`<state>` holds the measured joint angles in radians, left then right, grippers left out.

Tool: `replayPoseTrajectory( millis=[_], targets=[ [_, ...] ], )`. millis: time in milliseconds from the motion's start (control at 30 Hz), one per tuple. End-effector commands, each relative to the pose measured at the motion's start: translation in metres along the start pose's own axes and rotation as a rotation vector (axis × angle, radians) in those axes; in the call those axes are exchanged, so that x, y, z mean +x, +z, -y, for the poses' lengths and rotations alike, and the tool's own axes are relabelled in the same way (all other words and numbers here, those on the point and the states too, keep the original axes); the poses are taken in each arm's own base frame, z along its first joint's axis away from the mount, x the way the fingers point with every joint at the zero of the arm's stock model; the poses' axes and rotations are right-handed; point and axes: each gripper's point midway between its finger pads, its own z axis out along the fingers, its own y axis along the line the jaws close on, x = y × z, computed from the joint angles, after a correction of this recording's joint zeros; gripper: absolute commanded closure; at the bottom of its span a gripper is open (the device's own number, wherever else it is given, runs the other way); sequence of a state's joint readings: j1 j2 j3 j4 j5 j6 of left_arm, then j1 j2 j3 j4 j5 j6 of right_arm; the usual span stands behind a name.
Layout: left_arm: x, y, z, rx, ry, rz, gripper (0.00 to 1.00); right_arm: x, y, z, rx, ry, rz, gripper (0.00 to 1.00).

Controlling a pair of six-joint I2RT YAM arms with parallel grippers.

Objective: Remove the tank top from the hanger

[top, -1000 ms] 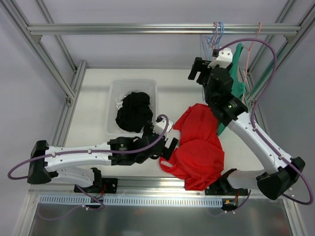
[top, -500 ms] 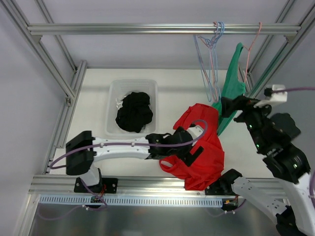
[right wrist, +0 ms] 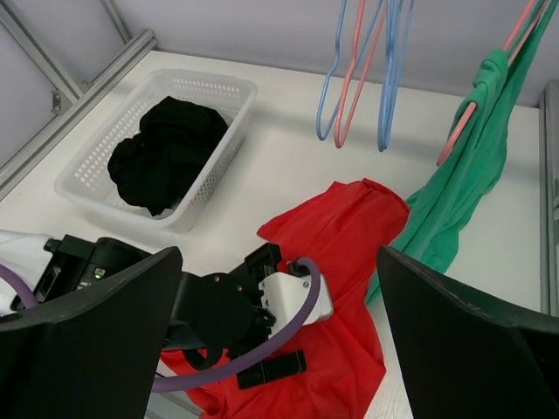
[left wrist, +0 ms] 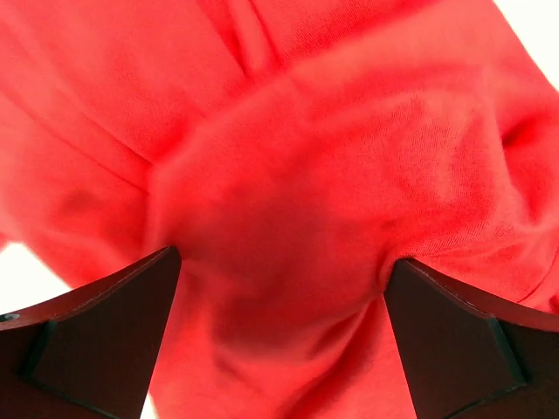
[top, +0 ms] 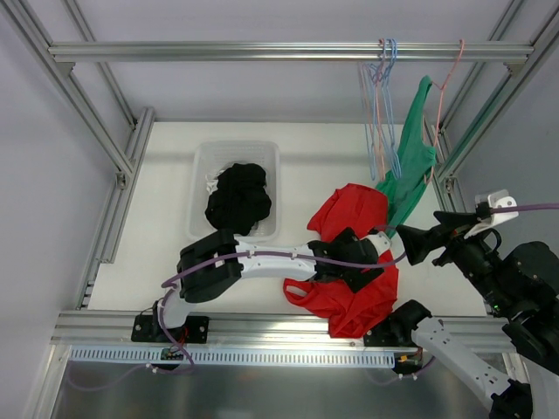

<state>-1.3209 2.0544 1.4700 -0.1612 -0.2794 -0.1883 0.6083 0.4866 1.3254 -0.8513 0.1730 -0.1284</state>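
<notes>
more red cloth [top: 354, 214] under left pincer [left wrist: 281, 260]

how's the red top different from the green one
The red top lies crumpled on the table, off any hanger; the green top hangs on a pink hanger. The left tool sits open over the red top, not the green top. Both are plain, single-color fabric.

Bright, even light, soft shadows — left wrist close-up blurred
</notes>
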Motion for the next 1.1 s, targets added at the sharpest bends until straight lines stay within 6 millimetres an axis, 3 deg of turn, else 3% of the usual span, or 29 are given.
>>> replayPoseTrajectory(
  millis=[0, 167, 300, 400, 533, 600, 633, 700, 733, 800, 833, 867, 933, 967, 1033, 1067],
  targets=[
    [-0.038, -0.006, -0.024, -0.142, 0.037, 0.104, 0.01, -0.001, -0.009, -0.002, -0.030, -0.040, 0.013, 0.01],
    [-0.035, -0.001, -0.052, -0.276, 0.087, 0.096, 0.01, 0.005, -0.006, -0.001, -0.028, -0.055, -0.002, 0.01],
    [-0.022, 0.027, -0.053, -0.240, 0.102, 0.046, 0.01, 0.007, -0.005, -0.002, -0.035, -0.059, -0.010, 0.00],
    [-0.014, 0.045, -0.046, -0.184, 0.113, 0.017, 0.01, 0.008, -0.005, -0.004, -0.047, -0.057, -0.012, 0.00],
    [0.007, 0.049, -0.022, -0.023, 0.041, -0.039, 0.01, 0.005, -0.011, -0.007, -0.071, -0.050, 0.007, 0.01],
    [0.018, 0.044, -0.005, 0.077, -0.005, -0.071, 0.12, 0.002, -0.016, -0.009, -0.086, -0.040, 0.027, 0.00],
    [0.033, 0.043, -0.002, 0.099, -0.013, -0.105, 0.30, 0.000, -0.018, -0.010, -0.092, -0.037, 0.037, 0.01],
    [0.040, 0.034, 0.006, 0.148, -0.052, -0.127, 0.65, -0.004, -0.025, -0.011, -0.104, -0.026, 0.066, 0.00],
    [0.055, 0.032, 0.003, 0.138, -0.061, -0.157, 0.96, -0.006, -0.026, -0.012, -0.109, -0.023, 0.074, 0.00],
    [0.052, 0.019, -0.005, 0.104, -0.090, -0.140, 1.00, -0.010, -0.030, -0.013, -0.116, -0.014, 0.096, 0.00],
    [0.063, 0.014, -0.013, 0.073, -0.091, -0.157, 1.00, -0.012, -0.031, -0.013, -0.120, -0.013, 0.108, 0.00],
    [0.049, -0.001, -0.018, 0.055, -0.103, -0.114, 1.00, -0.012, -0.032, -0.014, -0.121, -0.011, 0.114, 0.00],
    [0.050, -0.017, -0.041, -0.049, -0.121, -0.085, 1.00, -0.012, -0.032, -0.013, -0.121, -0.009, 0.119, 0.00],
    [0.030, -0.037, -0.050, -0.076, -0.143, -0.019, 1.00, -0.012, -0.032, -0.013, -0.120, -0.007, 0.122, 0.01],
    [0.018, -0.058, -0.071, -0.172, -0.166, 0.046, 1.00, -0.012, -0.030, -0.014, -0.121, -0.003, 0.128, 0.00],
    [-0.001, -0.080, -0.079, -0.185, -0.187, 0.112, 1.00, -0.011, -0.029, -0.014, -0.121, -0.002, 0.129, 0.01]
  ],
)
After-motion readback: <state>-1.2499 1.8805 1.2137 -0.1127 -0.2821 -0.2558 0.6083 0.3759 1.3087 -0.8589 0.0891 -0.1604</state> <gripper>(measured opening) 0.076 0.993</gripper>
